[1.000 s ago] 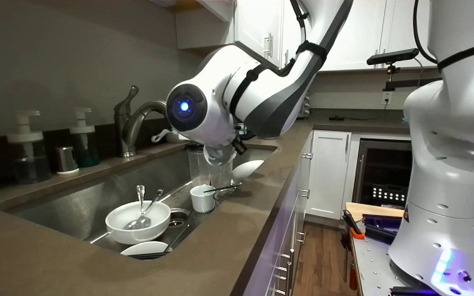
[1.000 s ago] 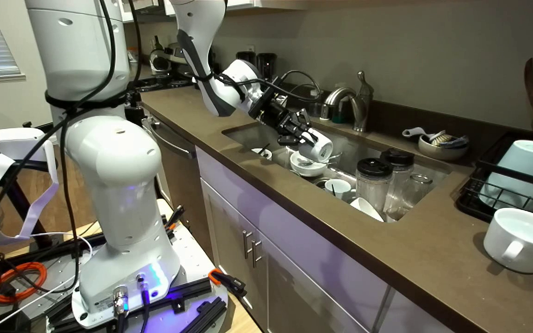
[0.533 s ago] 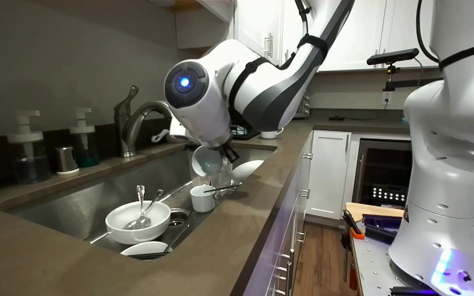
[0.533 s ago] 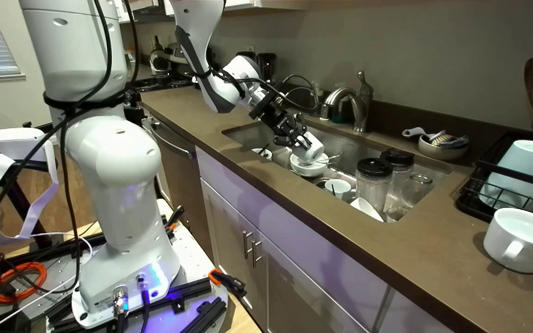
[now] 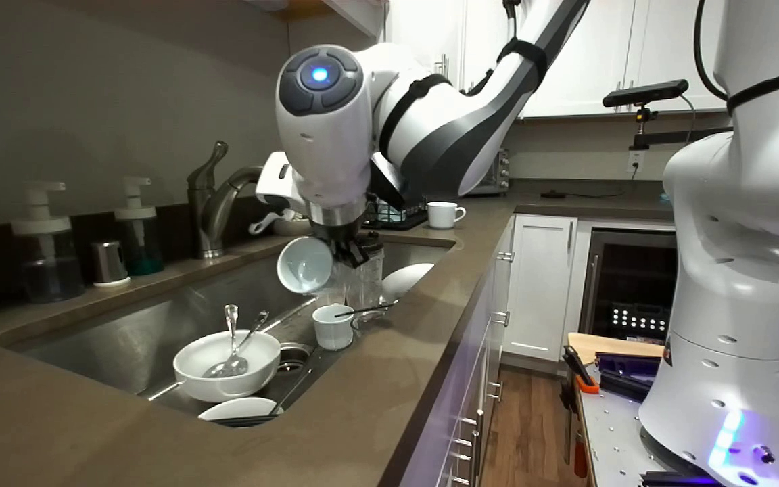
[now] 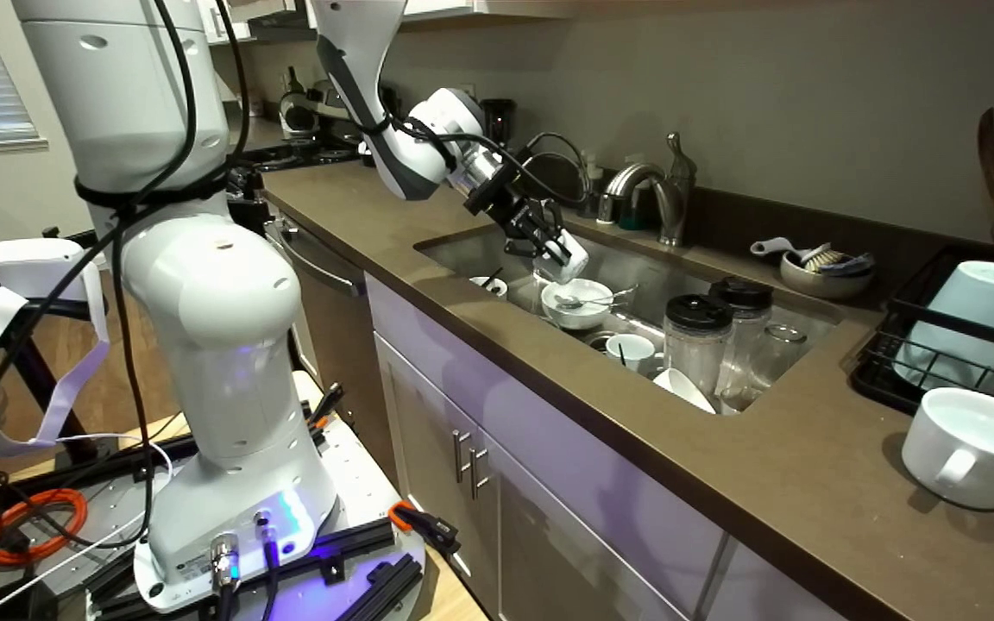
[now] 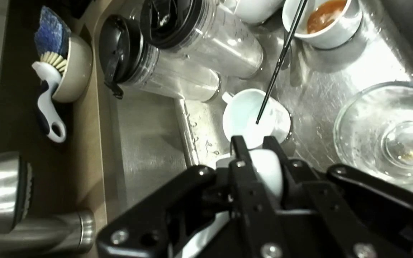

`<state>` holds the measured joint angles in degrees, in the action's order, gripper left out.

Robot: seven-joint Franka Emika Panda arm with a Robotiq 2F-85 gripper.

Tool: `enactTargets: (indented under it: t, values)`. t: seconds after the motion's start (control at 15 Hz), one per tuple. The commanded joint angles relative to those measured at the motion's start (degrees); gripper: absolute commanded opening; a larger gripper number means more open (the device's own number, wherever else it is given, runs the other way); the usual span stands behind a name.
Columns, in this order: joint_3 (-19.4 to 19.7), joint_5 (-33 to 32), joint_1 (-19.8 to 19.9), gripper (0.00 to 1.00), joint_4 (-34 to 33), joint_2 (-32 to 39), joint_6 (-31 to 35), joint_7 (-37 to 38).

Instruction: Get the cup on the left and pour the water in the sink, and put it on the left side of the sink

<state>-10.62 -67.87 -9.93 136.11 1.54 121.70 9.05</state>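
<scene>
The whitish cup (image 5: 304,265) hangs in the air over the sink (image 5: 126,352), tipped on its side. Its round mouth faces the camera in an exterior view, where the inside looks wet, pale blue and without a visible stream. From the opposite side the white outer wall of the cup (image 6: 577,259) shows above a white bowl. My gripper (image 7: 255,140) is shut on the cup's handle, a white strip between the black fingers (image 7: 244,168) in the wrist view; most of the cup's body is hidden behind them there.
In the sink stand a white bowl with spoons (image 5: 227,372), a small white cup (image 5: 333,331), lidded clear tumblers (image 6: 695,345) and a glass bowl (image 7: 389,132). The faucet (image 6: 665,194) rises behind. A white mug (image 6: 976,448) and a dish rack (image 6: 885,362) occupy the counter.
The wrist has turned and shifted, carrying the cup leftward in both exterior views, towards the spot above the bowl. More of the cup's mouth now shows. The grip has stayed on the cup.
</scene>
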Motion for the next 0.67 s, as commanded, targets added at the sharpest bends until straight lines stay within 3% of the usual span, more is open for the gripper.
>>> enactTargets:
  t: [0.0,0.6]
  values:
    - [0.1,0.6,-0.1,0.06,1.2,-2.8,5.3,-0.1]
    - [-0.4,0.7,-0.5,0.06,-0.3,-1.8,14.7,-0.6]
